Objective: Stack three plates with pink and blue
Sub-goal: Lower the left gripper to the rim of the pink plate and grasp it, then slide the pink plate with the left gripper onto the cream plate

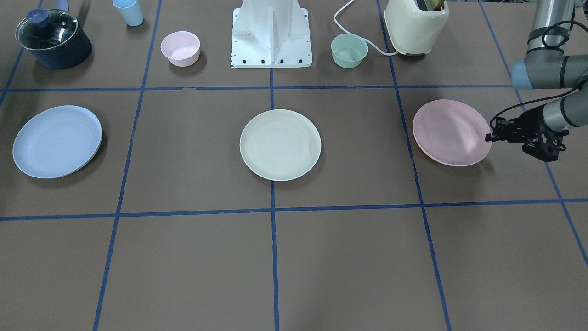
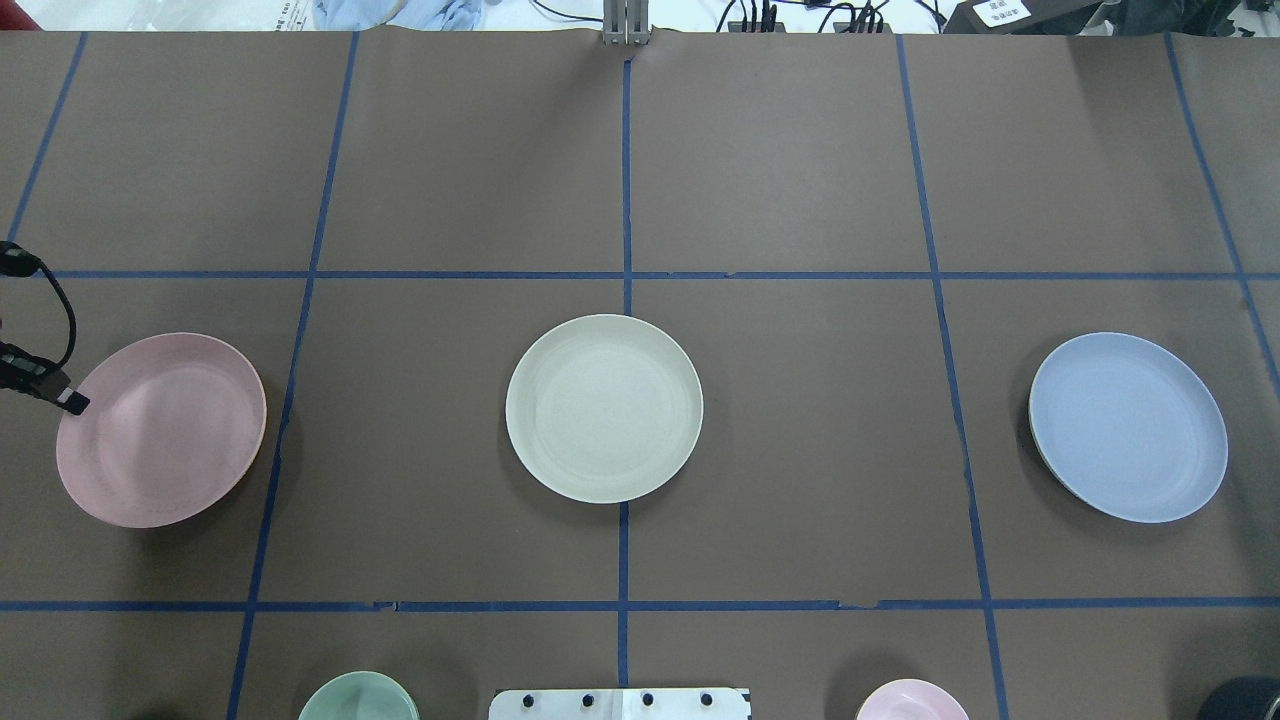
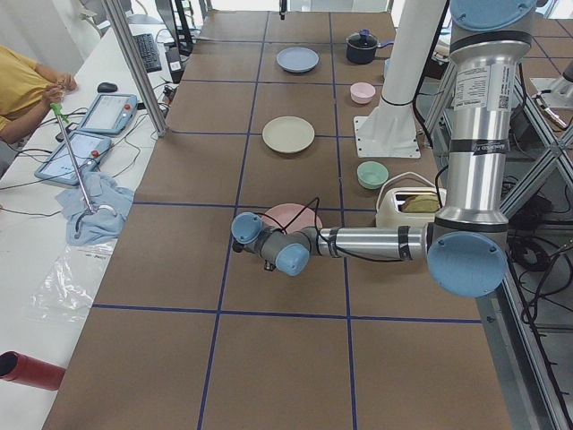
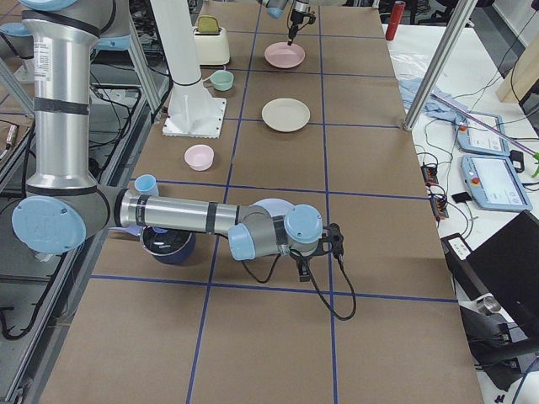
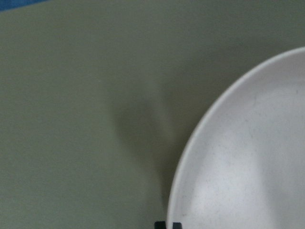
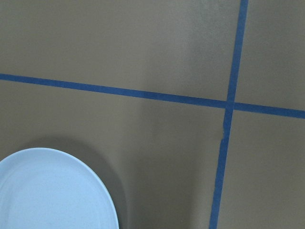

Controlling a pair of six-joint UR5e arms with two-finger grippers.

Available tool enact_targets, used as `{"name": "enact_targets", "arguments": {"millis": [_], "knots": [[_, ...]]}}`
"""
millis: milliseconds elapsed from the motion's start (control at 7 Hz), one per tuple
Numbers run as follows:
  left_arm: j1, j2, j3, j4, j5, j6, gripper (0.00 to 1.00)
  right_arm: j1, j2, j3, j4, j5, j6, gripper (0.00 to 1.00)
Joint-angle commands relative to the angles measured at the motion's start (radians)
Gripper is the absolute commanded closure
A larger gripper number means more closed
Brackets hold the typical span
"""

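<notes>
The pink plate (image 1: 448, 132) is set well to the robot's left of the cream plate (image 1: 280, 145). The left gripper (image 1: 489, 137) is held low at the pink plate's outer rim, on the side away from the cream plate. Its dark tips are seen right at that rim, closed on it. The blue plate (image 1: 56, 141) is set well to the cream plate's other side. The right gripper (image 4: 305, 266) is seen near it, and how its fingers stand cannot be told.

Behind the cream plate, towards the robot, a pink bowl (image 1: 180, 48), a green bowl (image 1: 349, 50), a blue cup (image 1: 128, 11), a pot (image 1: 55, 50) covered by a glass lid (image 1: 46, 28), and a toaster (image 1: 415, 25) with a brown slice (image 1: 434, 3) in its slot are ranged. A white label (image 2: 1003, 11) beyond the table's far edge is too small to be read.
</notes>
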State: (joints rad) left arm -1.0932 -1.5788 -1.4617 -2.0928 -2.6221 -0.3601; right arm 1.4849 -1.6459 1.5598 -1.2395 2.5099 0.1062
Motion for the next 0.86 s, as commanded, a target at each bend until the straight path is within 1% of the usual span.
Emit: {"name": "enact_targets", "arguments": {"millis": [0, 143, 286, 429, 571, 714], "knots": [[0.003, -0.059, -0.142, -0.001, -0.039, -0.313, 1.0, -0.015, 0.003, 0.002, 0.002, 0.0, 0.013, 0.0], [0.045, -0.078, -0.219, -0.01, -0.029, -0.445, 1.0, -0.056, 0.008, 0.002, 0.005, -0.014, 0.077, 0.0], [0.152, -0.102, -0.294, -0.012, 0.011, -0.582, 1.0, -0.084, 0.011, 0.002, 0.029, -0.02, 0.128, 0.0], [0.258, -0.218, -0.299, -0.012, 0.09, -0.752, 1.0, -0.122, 0.011, 0.003, 0.06, -0.02, 0.204, 0.0], [0.36, -0.309, -0.283, -0.01, 0.152, -0.855, 1.0, -0.161, 0.0, 0.005, 0.102, -0.02, 0.263, 0.0], [0.413, -0.37, -0.257, -0.012, 0.237, -0.887, 1.0, -0.181, -0.015, 0.006, 0.121, -0.022, 0.273, 0.0]]}}
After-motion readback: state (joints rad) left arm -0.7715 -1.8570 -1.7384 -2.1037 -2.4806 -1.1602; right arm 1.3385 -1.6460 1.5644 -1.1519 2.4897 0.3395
